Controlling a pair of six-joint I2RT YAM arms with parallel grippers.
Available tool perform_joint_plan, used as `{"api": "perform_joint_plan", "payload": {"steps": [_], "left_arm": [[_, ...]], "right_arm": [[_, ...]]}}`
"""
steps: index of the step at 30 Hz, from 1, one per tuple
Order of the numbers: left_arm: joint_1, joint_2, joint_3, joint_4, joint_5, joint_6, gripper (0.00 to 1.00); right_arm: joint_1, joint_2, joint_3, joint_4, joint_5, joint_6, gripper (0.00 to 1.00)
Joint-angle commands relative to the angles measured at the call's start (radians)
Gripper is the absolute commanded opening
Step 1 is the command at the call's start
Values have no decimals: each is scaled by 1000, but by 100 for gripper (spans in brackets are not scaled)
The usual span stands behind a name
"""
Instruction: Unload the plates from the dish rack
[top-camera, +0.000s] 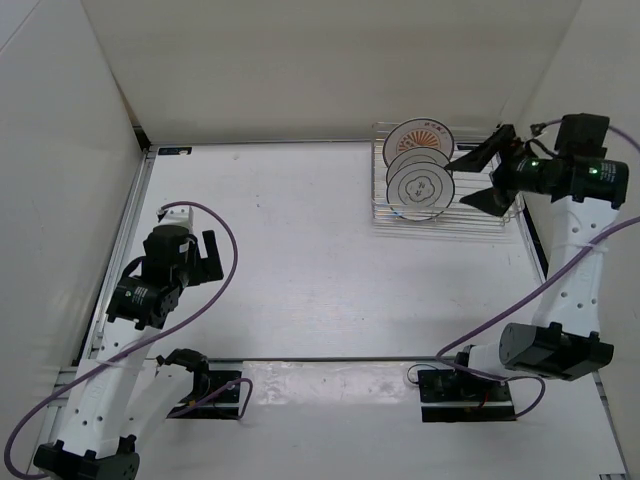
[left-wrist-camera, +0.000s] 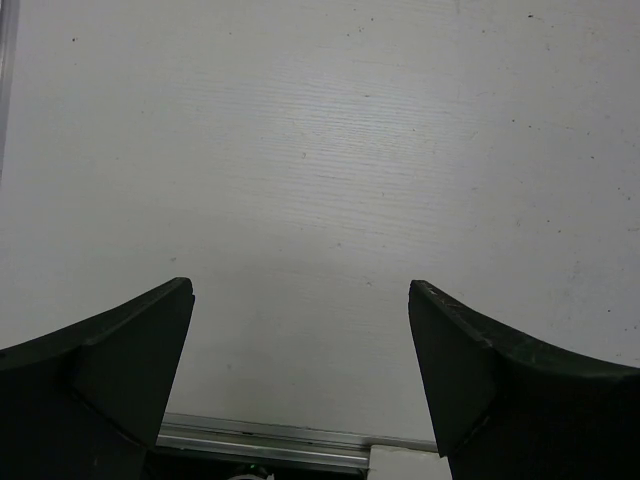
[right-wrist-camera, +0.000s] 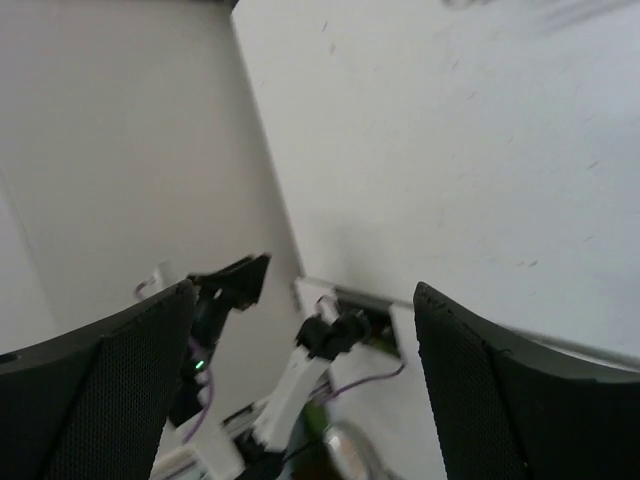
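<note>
The white table (top-camera: 300, 240) is matte, and the left wrist view shows fine dark specks and faint scuffs on it. In the top view, the dish rack (top-camera: 478, 218) stands directly on it at about one o'clock, near the far edge and the right wall. Two black base plates sit at the near edge, the left base plate (top-camera: 205, 393) at seven o'clock and the right base plate (top-camera: 465, 397) at five.
</note>
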Motion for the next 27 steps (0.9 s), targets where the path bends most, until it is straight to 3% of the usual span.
{"api": "perform_joint_plan", "payload": {"steps": [1, 2, 3, 6, 7, 9, 11, 12, 14, 16, 20, 24, 27], "left_arm": [[-2, -10, 13, 5, -9, 2, 100], [-3, -14, 11, 5, -10, 2, 100], [0, -17, 11, -6, -15, -5, 100], [0, -14, 11, -24, -13, -19, 100], [-2, -11, 11, -32, -12, -22, 100], [-2, -7, 8, -38, -9, -36, 100], [-2, -1, 4, -43, -7, -47, 100], [-2, 5, 2, -37, -4, -53, 100], [-2, 14, 2, -40, -7, -56, 100], [-3, 23, 0, -44, -10, -58, 100], [-2, 40, -15, -44, -27, -65, 100], [101, 60, -30, -34, 79, -93, 100], [112, 78, -49, -15, 67, -125, 100]], "right_arm": [[-21, 19, 173, -220, 226, -111, 91], [-24, 19, 190, -241, 286, -90, 91], [-26, -1, 148, -251, 467, 17, 91], [-59, -81, -46, -156, 489, 85, 91], [-64, -95, -116, 30, 418, 69, 91], [-67, -170, -211, 213, 327, 125, 91], [-67, -213, -405, 457, 340, 313, 91], [-67, -228, -454, 715, 364, 499, 91], [-66, -199, -584, 853, 372, 600, 91], [-57, -69, -510, 935, 353, 650, 88], [-35, 146, -230, 770, 375, 569, 88], [-21, 290, -151, 820, 432, 622, 83], [5, 374, -92, 788, 415, 648, 76]]}}
